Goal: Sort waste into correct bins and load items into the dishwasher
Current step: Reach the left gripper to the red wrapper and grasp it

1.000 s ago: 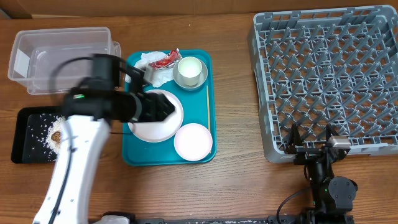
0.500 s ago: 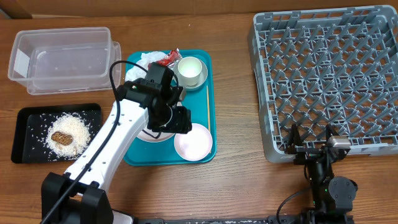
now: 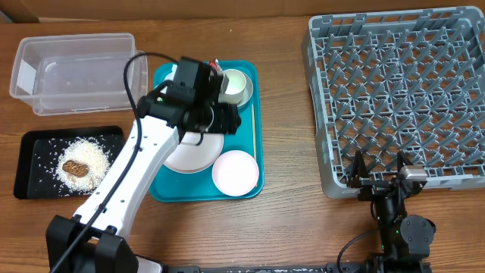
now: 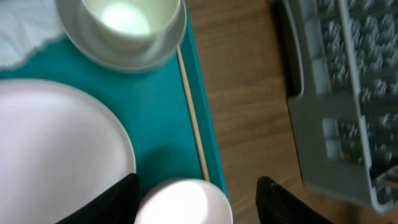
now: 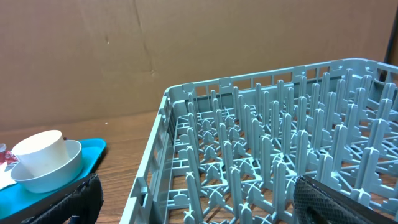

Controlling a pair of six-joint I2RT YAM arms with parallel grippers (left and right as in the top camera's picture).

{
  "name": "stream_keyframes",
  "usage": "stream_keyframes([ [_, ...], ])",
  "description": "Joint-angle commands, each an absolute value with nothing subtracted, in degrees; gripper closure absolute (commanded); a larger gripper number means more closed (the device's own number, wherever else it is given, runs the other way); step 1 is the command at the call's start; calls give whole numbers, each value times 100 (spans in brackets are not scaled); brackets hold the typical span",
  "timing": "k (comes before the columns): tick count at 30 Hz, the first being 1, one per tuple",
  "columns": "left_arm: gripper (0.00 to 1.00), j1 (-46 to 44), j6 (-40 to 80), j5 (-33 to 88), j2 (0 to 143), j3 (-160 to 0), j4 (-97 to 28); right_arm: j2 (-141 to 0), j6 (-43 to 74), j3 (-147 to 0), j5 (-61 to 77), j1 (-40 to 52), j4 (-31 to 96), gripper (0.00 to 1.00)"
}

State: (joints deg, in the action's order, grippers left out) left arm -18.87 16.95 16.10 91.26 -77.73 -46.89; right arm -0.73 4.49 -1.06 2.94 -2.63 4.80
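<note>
Left gripper [image 4: 196, 200] fingers [image 4: 115, 202] spread wide, nothing between them, no contact visible. It hangs over the teal tray [image 4: 158, 124], above the gap between the large plate [image 4: 56, 155] and the small plate [image 4: 183, 204].

Right gripper [image 5: 199, 211] fingers [image 5: 348, 202] also wide apart and empty, sitting at the near edge of the dish rack [image 5: 267, 155], right side of the table [image 3: 288, 76].

Left wrist view: thin wooden stick [image 4: 191, 118] lying along the tray's right rim, and a napkin [image 4: 25, 34] edge at far left beside the bowl [image 4: 155, 56]. The cup [image 4: 127, 15] stands inside the bowl at the tray's far right corner.

Overhead only: clear tub [image 3: 76, 68] at far left, looks empty. The black tray [image 3: 38, 144] near left holds the rice crumbs [image 3: 79, 152] and the biscuit piece [image 3: 76, 168]. A bit of red wrapper [image 3: 212, 66] shows at the tray's far edge, mostly hidden by the arm. The rack holds no dishes.

Right wrist view only: brown cardboard wall [image 5: 186, 43] behind the table, with cup and bowl seen side-on at far left.

The surface is wood-grain brown.
</note>
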Motion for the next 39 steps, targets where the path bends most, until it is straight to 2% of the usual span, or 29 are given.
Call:
stream_keyframes([
  [1, 42, -1754, 1809, 764, 9131, -8189, -4466, -16, 493, -47, 263, -292, 458, 0],
  [4, 43, -1555, 1800, 187, 9142, -8399, -4241, -16, 493, -47, 263, -292, 458, 0],
  [9, 41, -1033, 1776, 381, 9483, -9181, -4309, -16, 493, -47, 263, -292, 458, 0],
  [12, 33, -799, 1494, 644, 10016, -10042, -4853, -16, 493, -47, 263, -292, 458, 0],
  [14, 22, -731, 1190, 644, 10466, -10573, -5168, -16, 493, -47, 263, -292, 458, 0],
  [17, 12, -714, 773, 541, 11085, -10993, -5271, -16, 493, -47, 263, -292, 458, 0],
  [19, 10, -714, 655, 217, 11391, -11032, -5131, -16, 493, -47, 263, -292, 458, 0],
  [29, 10, -720, -504, -60, 12619, -11032, -4565, -16, 493, -47, 263, -292, 458, 0],
  [35, 21, -720, -648, -64, 12945, -11030, -4386, -16, 493, -45, 263, -292, 458, 0],
  [39, 22, -720, -904, -220, 13205, -11030, -4480, -16, 493, -45, 263, -292, 458, 0],
])
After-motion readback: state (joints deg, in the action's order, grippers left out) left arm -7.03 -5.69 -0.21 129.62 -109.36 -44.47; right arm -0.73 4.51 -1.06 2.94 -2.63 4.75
